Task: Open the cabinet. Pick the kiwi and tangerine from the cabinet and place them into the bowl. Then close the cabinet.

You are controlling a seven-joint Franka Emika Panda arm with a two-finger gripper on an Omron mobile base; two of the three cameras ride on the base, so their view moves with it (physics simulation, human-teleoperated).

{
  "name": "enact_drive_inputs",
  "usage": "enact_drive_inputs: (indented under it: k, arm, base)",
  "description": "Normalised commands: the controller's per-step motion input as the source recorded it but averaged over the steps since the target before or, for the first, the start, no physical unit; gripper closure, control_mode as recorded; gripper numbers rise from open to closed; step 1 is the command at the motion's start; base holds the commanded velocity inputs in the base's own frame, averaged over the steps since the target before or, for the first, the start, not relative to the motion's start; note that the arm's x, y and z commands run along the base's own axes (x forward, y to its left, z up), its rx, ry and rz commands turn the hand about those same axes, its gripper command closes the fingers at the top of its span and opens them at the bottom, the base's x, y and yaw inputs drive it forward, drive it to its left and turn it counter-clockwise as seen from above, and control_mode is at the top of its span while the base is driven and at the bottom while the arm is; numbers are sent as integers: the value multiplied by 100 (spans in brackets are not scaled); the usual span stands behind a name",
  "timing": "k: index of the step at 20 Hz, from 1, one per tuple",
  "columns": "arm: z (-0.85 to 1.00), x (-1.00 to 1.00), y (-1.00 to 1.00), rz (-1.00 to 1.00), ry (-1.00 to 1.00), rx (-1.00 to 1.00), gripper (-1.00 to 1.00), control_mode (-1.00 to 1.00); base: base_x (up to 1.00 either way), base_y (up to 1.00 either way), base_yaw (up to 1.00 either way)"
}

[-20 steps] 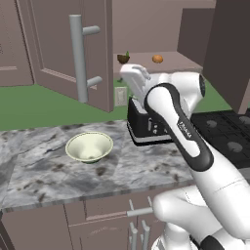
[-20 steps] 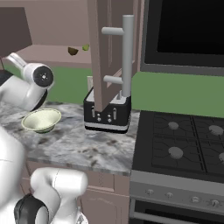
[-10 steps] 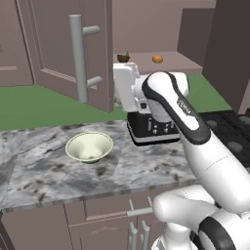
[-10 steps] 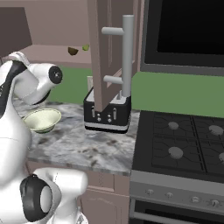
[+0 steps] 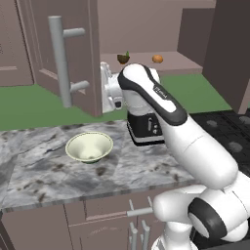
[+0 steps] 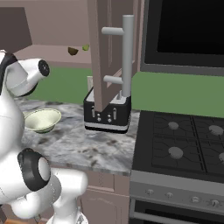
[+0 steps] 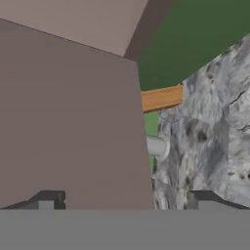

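The cabinet [image 5: 146, 29] stands open, its left door [image 5: 44, 44] swung out with the long silver handle [image 5: 61, 61] facing me. Side by side on its shelf sit the dark kiwi [image 5: 123, 59] and the orange tangerine [image 5: 157, 58]. The pale bowl [image 5: 89, 147] rests empty on the marble counter [image 5: 58, 176]. My hand [image 5: 110, 90] hovers at the left door's inner edge, above the counter. My gripper [image 7: 124, 200] is open and empty, with the door's brown face [image 7: 68, 112] close in front and a grey handle end [image 7: 157, 145] just beyond.
A black toaster [image 5: 145, 129] stands on the counter right of the bowl, under my arm. The right door [image 6: 105, 52] with its handle [image 6: 127, 57] hangs open over the toaster [image 6: 108, 111]. A stove [image 6: 188, 144] lies to the right, below a microwave [image 6: 188, 30].
My arm has swung left, carrying the hand from above the toaster to the left door's edge. The gripper has stayed open; the fruit and bowl have not moved.
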Motion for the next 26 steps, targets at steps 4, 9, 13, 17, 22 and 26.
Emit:
enact_drive_inputs:
  k: [4, 9, 13, 17, 22, 26]
  arm:
    - [-26, 0, 100, 9, 0, 5, -100, -100]
    - [-15, 0, 43, 2, 2, 7, -100, -100]
    - [-10, 3, 14, 0, 1, 5, -100, -100]
    - [4, 11, -7, 0, 1, 2, -100, -100]
    - [43, -17, -78, -1, 0, 4, -100, -100]
    - [35, -23, -82, -2, 0, -2, -100, -100]
  base:
    - [0, 0, 0]
    - [0, 0, 0]
    - [0, 0, 0]
    - [0, 0, 0]
    - [0, 0, 0]
    - [0, 0, 0]
